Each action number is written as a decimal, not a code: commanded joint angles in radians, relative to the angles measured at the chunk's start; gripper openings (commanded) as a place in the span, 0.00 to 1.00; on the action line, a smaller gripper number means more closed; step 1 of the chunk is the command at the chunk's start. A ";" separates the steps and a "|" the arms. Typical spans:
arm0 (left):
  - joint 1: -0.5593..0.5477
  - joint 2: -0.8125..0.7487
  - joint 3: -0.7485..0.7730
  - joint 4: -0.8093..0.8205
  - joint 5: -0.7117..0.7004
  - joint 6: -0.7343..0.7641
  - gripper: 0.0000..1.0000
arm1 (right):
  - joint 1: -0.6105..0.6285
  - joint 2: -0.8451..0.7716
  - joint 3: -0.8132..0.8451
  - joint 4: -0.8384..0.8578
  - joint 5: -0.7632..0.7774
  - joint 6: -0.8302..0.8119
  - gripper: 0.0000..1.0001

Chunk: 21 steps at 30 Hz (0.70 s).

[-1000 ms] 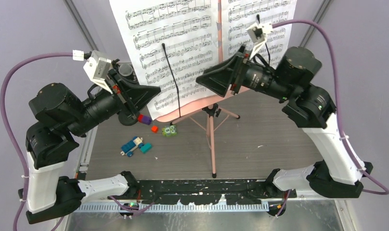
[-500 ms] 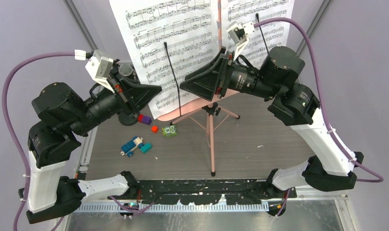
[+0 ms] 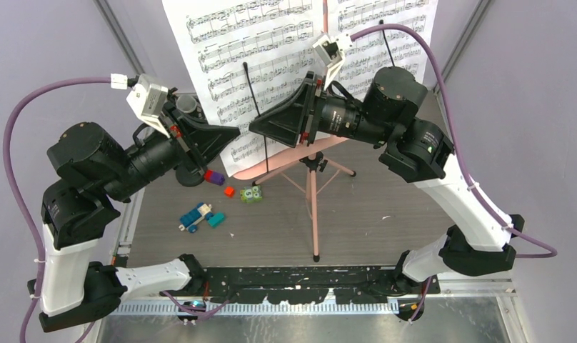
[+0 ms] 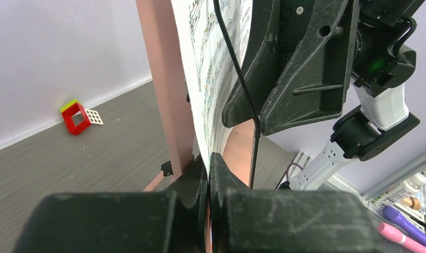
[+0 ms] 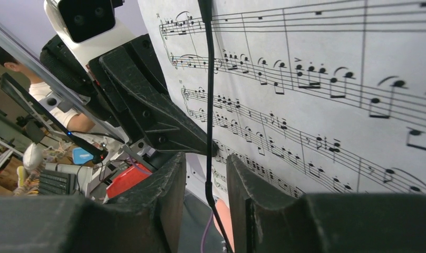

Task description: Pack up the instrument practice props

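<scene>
The pink music stand [image 3: 313,207] stands mid-table with white sheet-music pages [image 3: 257,43] on its desk. My left gripper [image 3: 232,132] is shut on the lower left edge of a page [image 4: 200,63], beside the desk's pink rim [image 4: 161,68]. A thin black wire page holder [image 3: 253,114] lies across the page. My right gripper [image 5: 206,163] is open, and the wire [image 5: 207,79] runs between its jaws with a gap on each side. Both gripper tips nearly meet. The microphone is not clearly in view; a greyish round top [image 3: 186,105] peeks out behind my left wrist.
Small toy blocks lie on the table to the left of the stand: a blue-and-white one [image 3: 196,216], a green one [image 3: 251,194], a red one [image 3: 229,191] and a purple one [image 3: 214,176]. A red-and-yellow block [image 4: 75,116] sits by the far wall. Purple walls enclose the table.
My right arm has swung left across the pages until its jaws straddle the black wire, and the jaws have narrowed. The left arm has barely moved and still grips the page.
</scene>
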State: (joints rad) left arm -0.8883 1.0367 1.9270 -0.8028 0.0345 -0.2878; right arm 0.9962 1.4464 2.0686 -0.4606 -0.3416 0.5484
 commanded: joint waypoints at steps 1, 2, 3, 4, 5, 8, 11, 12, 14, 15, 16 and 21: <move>-0.002 0.004 0.003 0.048 0.004 -0.002 0.00 | 0.015 -0.004 0.046 0.070 0.003 -0.006 0.37; -0.002 0.002 0.003 0.048 0.004 -0.002 0.00 | 0.016 -0.004 0.046 0.074 0.003 -0.010 0.35; -0.002 0.002 0.001 0.047 0.005 -0.002 0.00 | 0.019 -0.003 0.047 0.075 0.002 -0.012 0.33; -0.002 0.001 0.001 0.047 0.005 -0.002 0.00 | 0.021 -0.002 0.047 0.076 0.001 -0.014 0.30; -0.002 0.000 0.000 0.047 0.005 -0.002 0.00 | 0.023 -0.001 0.047 0.076 -0.002 -0.016 0.27; -0.001 -0.003 -0.003 0.047 -0.001 -0.002 0.00 | 0.026 0.001 0.043 0.076 -0.010 -0.023 0.20; -0.002 -0.008 -0.004 0.047 -0.004 -0.001 0.00 | 0.029 -0.005 0.032 0.077 0.006 -0.034 0.04; -0.002 -0.011 -0.005 0.047 -0.006 -0.002 0.00 | 0.030 -0.011 0.022 0.079 0.013 -0.044 0.01; -0.001 -0.016 -0.007 0.048 -0.008 -0.002 0.00 | 0.031 -0.029 -0.009 0.103 0.017 -0.059 0.01; -0.001 -0.020 -0.008 0.048 -0.012 -0.002 0.00 | 0.031 -0.042 -0.029 0.117 0.015 -0.066 0.01; -0.003 -0.023 -0.010 0.048 -0.015 -0.002 0.00 | 0.031 -0.053 -0.047 0.132 0.011 -0.073 0.01; -0.002 -0.055 -0.024 0.047 -0.027 -0.002 0.00 | 0.033 -0.090 -0.114 0.189 0.027 -0.085 0.01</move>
State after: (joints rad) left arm -0.8883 1.0130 1.9106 -0.8028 0.0280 -0.2882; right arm 1.0191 1.4109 1.9839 -0.3599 -0.3218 0.4942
